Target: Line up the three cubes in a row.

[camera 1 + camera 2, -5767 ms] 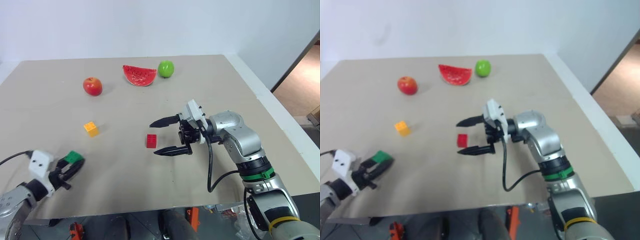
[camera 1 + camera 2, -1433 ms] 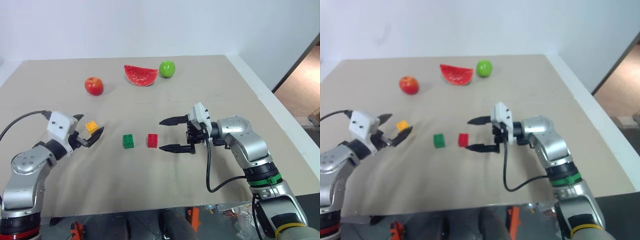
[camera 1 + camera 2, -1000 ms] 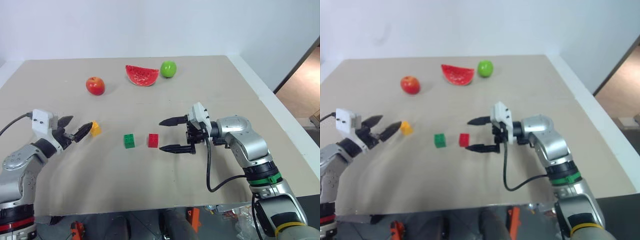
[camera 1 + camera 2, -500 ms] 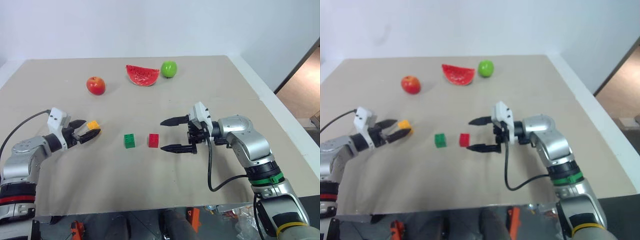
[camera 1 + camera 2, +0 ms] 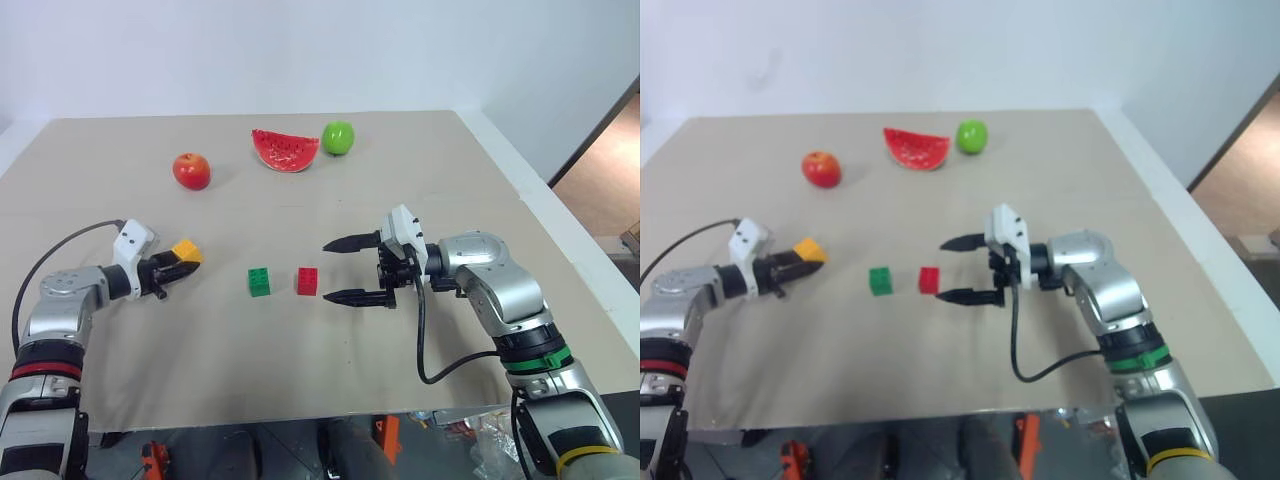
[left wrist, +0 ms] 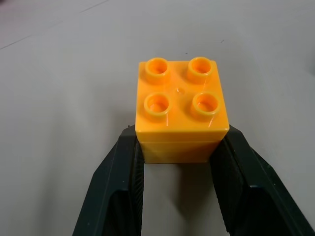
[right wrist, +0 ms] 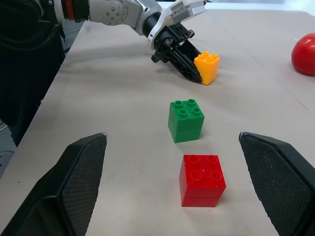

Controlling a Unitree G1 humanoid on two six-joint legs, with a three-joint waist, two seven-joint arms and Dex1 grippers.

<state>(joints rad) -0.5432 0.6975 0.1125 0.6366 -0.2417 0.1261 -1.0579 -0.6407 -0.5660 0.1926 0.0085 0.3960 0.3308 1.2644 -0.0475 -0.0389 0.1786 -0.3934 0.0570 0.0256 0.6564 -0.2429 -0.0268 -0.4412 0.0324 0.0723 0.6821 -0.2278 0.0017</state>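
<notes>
Two cubes lined up, the third just gripped.

The green cube point(image 5: 259, 282) and red cube point(image 5: 307, 281) sat side by side, slightly apart, near the middle of the surface point(image 5: 420, 180). The yellow-orange cube point(image 5: 185, 251) lay nearer the left edge, out of line, the left gripper point(image 5: 172, 268) fingers point(image 6: 123, 172) clamped on its sides. The right gripper point(image 5: 338, 270) waited just beside the red cube, fingers wide apart. Bringing the third cube into the row remained.
</notes>
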